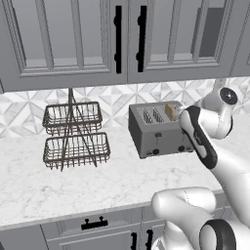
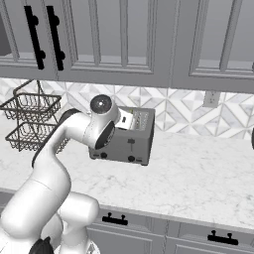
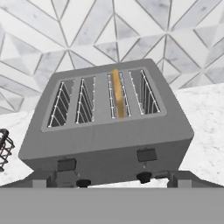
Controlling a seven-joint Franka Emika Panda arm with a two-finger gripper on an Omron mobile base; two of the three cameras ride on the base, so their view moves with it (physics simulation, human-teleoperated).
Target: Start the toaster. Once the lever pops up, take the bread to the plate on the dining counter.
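On the marble worktop (image 1: 58,180), left base view: 1 dark-grey 4-slot toaster (image 1: 154,132) against the tiled backsplash (image 1: 112,100), 1 golden bread slice (image 1: 170,112) standing up out of a right-hand slot; 1 wire 2-tier basket rack (image 1: 74,134) well to its left; white arm just beside the toaster's right end.

Right base view: toaster (image 2: 130,141) partly behind the arm; wall outlet (image 2: 212,98) to its right.

Hand view: toaster (image 3: 109,135) below, bread (image 3: 117,92) in slot 3 from left, 2 levers and 2 knobs on the front; gripper (image 3: 112,181) with jaws spread wide, holding nothing.
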